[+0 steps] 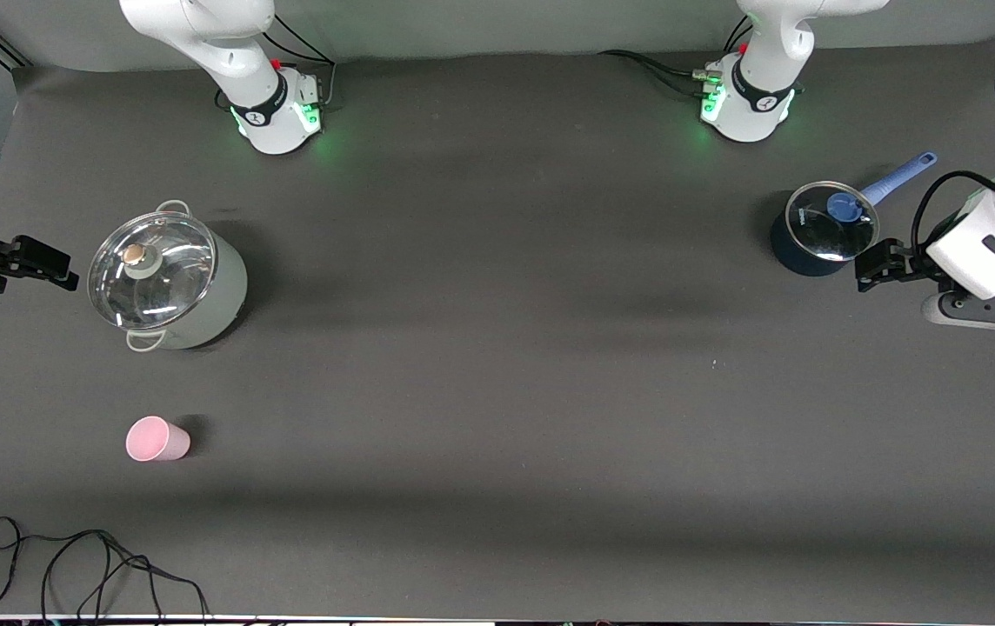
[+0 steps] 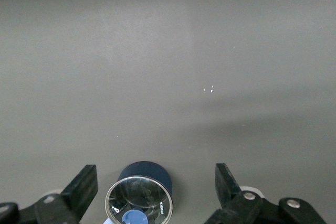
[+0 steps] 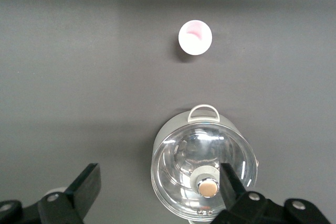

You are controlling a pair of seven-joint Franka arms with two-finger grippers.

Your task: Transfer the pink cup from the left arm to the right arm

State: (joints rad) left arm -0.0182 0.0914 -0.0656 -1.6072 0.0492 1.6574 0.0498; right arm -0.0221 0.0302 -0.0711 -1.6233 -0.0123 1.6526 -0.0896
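Table (image 1: 497,365): dark grey mat, covers whole top.
Cup (image 1: 156,439): pink, upright, toward right arm's end, nearer the front camera than the pot.
Pot (image 1: 169,278): pale, glass lid, two handles, right arm's end.
Saucepan (image 1: 821,228): dark blue, glass lid, blue handle, left arm's end.
Cable (image 1: 80,565): black, loose, along the camera-side edge.

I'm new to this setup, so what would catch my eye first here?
A small pale-pink plastic cup stands alone toward the right arm's end, nearer the front camera than the big pale-green pot with a glass lid. A dark-blue saucepan with a blue handle sits at the left arm's end.
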